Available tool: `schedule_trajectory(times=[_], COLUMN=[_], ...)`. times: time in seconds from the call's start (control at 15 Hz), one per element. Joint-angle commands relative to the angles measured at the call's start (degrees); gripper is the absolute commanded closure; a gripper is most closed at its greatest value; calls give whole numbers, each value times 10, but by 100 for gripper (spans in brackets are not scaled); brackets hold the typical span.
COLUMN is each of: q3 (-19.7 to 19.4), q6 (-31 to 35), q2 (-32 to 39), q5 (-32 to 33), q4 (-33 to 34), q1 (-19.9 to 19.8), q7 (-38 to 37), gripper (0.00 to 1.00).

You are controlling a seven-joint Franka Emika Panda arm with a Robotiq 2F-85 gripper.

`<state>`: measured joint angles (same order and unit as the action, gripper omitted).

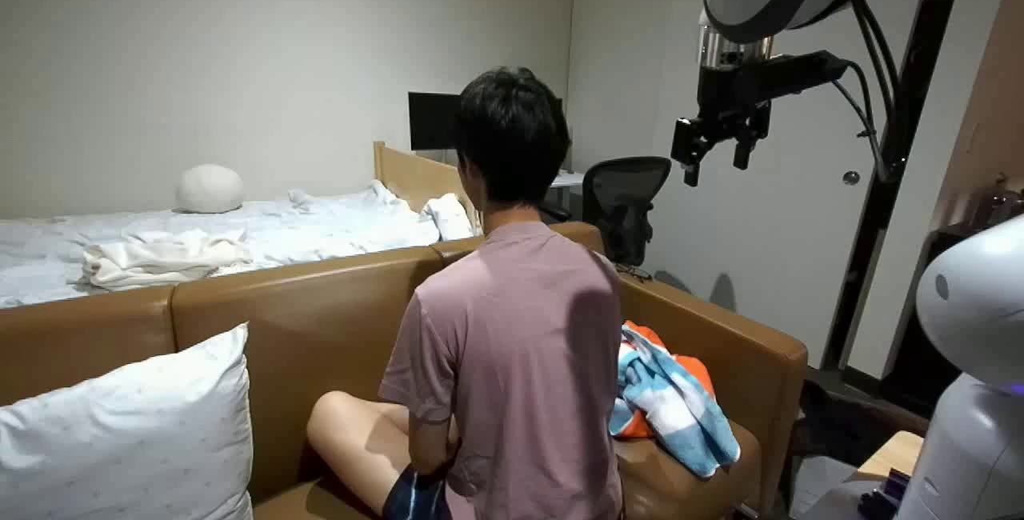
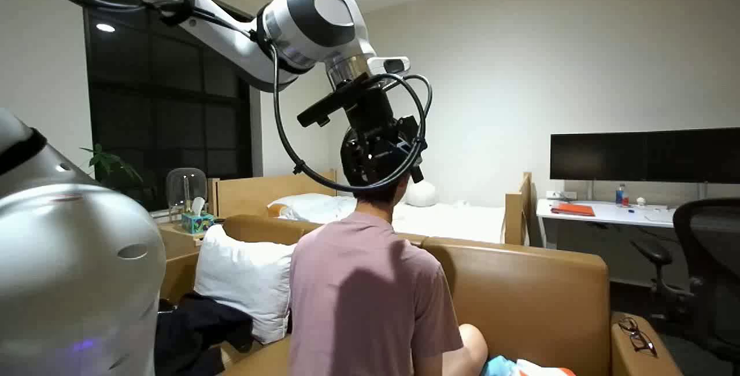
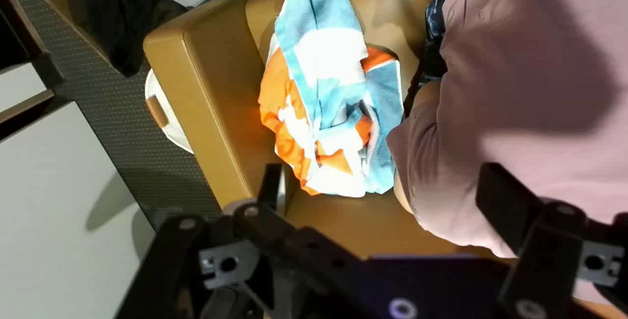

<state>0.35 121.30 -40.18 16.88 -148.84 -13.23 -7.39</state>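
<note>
The black two-finger gripper hangs in open air above the tan leather couch, fingers spread wide and nothing between them, so clearance is the thing to sort out. Closest thing below is a crumpled blue, white and orange cloth towel, sitting on the couch seat between the couch's boxy armrest and the person in the dusty-pink T-shirt. In the wrist view one fingertip lines up with the couch and the opposite one with that shirt, so dropping straight down from here seems like a bad idea. I'd slide over toward the couch's armrest first, go slow, and line the jaws up across a raised fold rather than a flat patch. The towel's edge runs so close to the person's sleeve that I can't tell if they touch, so the armrest side looks like the safer pinch. Material-wise the towel looks soft and fuzzy, bunched in loose ridges, so it should squash easily and go floppy; whether all the orange belongs to it, no idea. The couch is smooth and shiny, with stitched seams. On top of its armrest lie thin dark-framed glasses, stiff and probably easy to knock, and toward the couch's opposite end leans a plump white fabric pillow.
</note>
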Motion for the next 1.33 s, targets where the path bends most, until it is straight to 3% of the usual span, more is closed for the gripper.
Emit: schedule_trajectory(times=[0.0,0.53,1.27], q3=[-6,-13,-77], q6=[-3,32,93], q2=[0,39,199], q5=[4,15,12], q4=[2,4,90], q1=[7,-5,-41], q7=[-4,-15,-13], gripper=[0,0,0])
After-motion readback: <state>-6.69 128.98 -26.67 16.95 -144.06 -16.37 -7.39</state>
